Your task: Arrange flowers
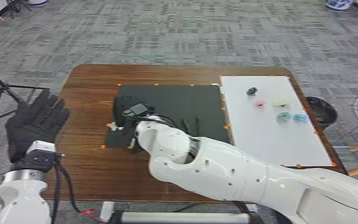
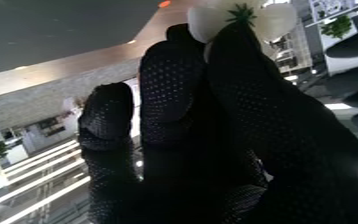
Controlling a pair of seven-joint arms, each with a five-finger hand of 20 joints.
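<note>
Probably the biggest risk from here is the white flower [image 2: 282, 22] slipping or turning, since the right hand [image 2: 171, 75] holds it in a pinch between fingertips and thumb, and smooth, rounded petals would offer dry fabric little bite. Squeezed too hard, the petals could fold or spring out sideways; gripped too lightly, the bloom might roll as it is set down. In the head view that hand is low over the left edge of the dark mat [image 1: 171, 95], with the flower there too, so a careless sweep might also drag the mat or knock the slim dark rods [image 1: 197, 121] lying on it. The glove is black knit with tiny raised dots, and against it the petals look broad, waxy and cupped around a spiky green star. On the smooth white board [image 1: 255, 140] sit a pink flower [image 1: 260, 103], a pale yellow flower [image 1: 280, 102], a teal flower [image 1: 284, 117] and a blue flower [image 1: 301, 118], all small and ruffled, with a compact dark piece [image 1: 252, 91] near them. Grained brown wood shows on the table [image 1: 87, 165]. The left hand [image 1: 33, 127] holds nothing, its fingers extended and slightly spread, beside the table's left edge.
</note>
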